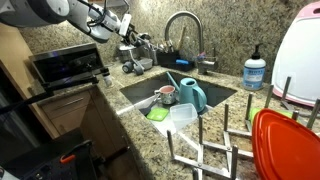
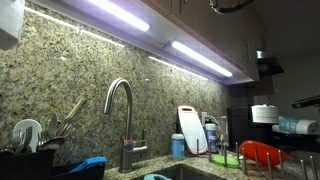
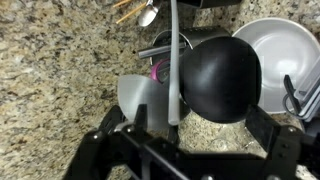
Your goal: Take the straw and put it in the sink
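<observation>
In the wrist view the straw (image 3: 174,60) runs as a pale thin line from 12 o'clock down to the centre, ending between the fingers of the gripper (image 3: 185,128). The fingers stand wide apart on either side of it, and I cannot see them touching it. One round black ladle bowl (image 3: 222,80) crowds it at 3 o'clock, just beside it. One white bowl (image 3: 275,45) sits at 2 o'clock. A few wooden utensil ends (image 3: 128,10) and one metal spoon (image 3: 148,16) lie at 11 o'clock. A pink patch (image 3: 158,70) shows just at 9 o'clock of the straw.

In an exterior view the gripper (image 1: 128,42) hangs over a dark clutter on the granite at 10 o'clock from the sink (image 1: 140,90), beside the one faucet (image 1: 202,45). The sink holds one teal jug (image 1: 190,95), one pink cup (image 1: 166,94), one green sponge (image 1: 158,113) and one clear tub (image 1: 183,113). One soap bottle (image 1: 254,72) stands at 3 o'clock of the sink.
</observation>
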Robot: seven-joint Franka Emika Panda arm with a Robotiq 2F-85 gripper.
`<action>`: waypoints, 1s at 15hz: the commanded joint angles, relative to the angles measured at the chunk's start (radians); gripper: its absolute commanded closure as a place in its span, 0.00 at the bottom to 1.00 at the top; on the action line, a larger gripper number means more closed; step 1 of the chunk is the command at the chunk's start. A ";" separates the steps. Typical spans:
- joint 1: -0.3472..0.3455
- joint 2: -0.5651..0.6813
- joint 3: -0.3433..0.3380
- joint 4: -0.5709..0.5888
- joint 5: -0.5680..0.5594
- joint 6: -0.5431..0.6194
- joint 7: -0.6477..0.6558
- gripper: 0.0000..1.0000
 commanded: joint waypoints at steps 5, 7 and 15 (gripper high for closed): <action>0.012 -0.034 -0.013 -0.025 -0.007 -0.033 0.029 0.26; 0.013 -0.036 -0.013 -0.025 -0.008 -0.034 0.025 0.31; 0.016 -0.048 -0.013 -0.032 -0.010 -0.031 0.025 0.94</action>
